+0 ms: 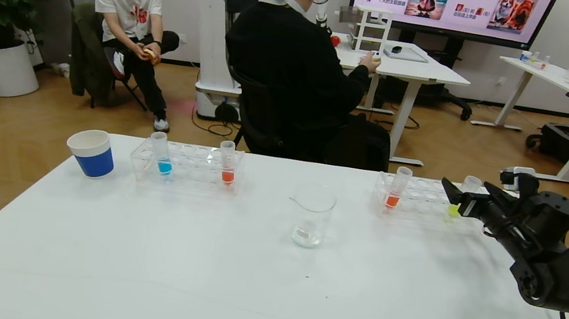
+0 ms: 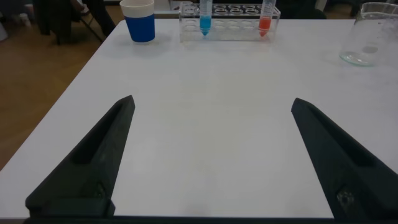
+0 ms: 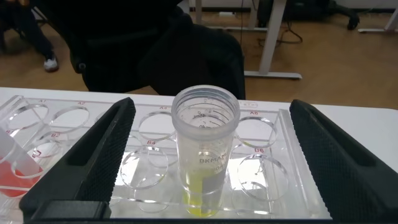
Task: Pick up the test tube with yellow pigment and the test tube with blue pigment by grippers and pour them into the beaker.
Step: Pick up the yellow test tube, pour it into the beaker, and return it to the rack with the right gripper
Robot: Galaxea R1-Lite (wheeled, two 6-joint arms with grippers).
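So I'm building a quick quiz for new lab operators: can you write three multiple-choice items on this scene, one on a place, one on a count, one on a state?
1. Where does the slim clear tube with the yellow-green tip stand?
A. in the clear plastic rack on the robot's right
B. inside the blue-and-white paper cup
C. inside the small clear glass beaker

2. How many orange-red-tipped tubes are on the near white table?
A. none
B. two
C. four

3. What is the right pincer doing?
A. clamped on the yellow tube
C. open, a finger on either side of the yellow tube
B. pouring into the beaker

Answers: 1 A, the right wrist view shows it upright in a rack hole; 2 B, one beside the slim clear blue-tipped tube, one in the right rack; 3 C, both fingers stand clear of the tube.
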